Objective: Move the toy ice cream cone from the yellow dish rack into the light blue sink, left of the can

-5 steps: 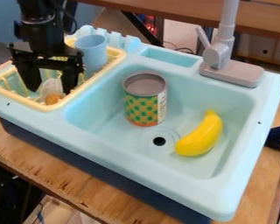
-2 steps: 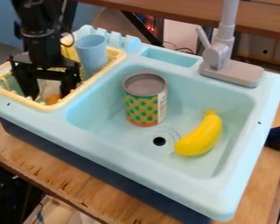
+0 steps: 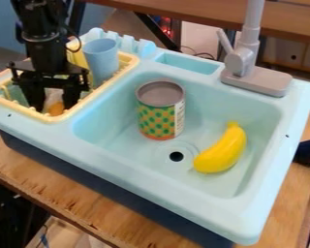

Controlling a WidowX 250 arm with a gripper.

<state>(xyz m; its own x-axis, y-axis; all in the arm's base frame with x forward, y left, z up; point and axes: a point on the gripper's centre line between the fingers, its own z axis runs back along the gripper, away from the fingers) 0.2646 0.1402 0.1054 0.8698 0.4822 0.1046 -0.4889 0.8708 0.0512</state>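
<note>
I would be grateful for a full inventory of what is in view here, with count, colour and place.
toy sink: one, light blue, on the table
faucet: one, grey, back rim of the sink
drain hole: one, black, basin floor
can: one, green and yellow pattern with grey top, in the basin
banana: one, yellow, in the basin, right of the can
rack: one, pale yellow rim, sink's left side
cup: one, light blue, in the rack
small item: one, whitish and orange, partly hidden, in the rack
table: one, brown wood, under the sink
robot arm: one, black, upper left
gripper: one, black, down at the small item
</note>
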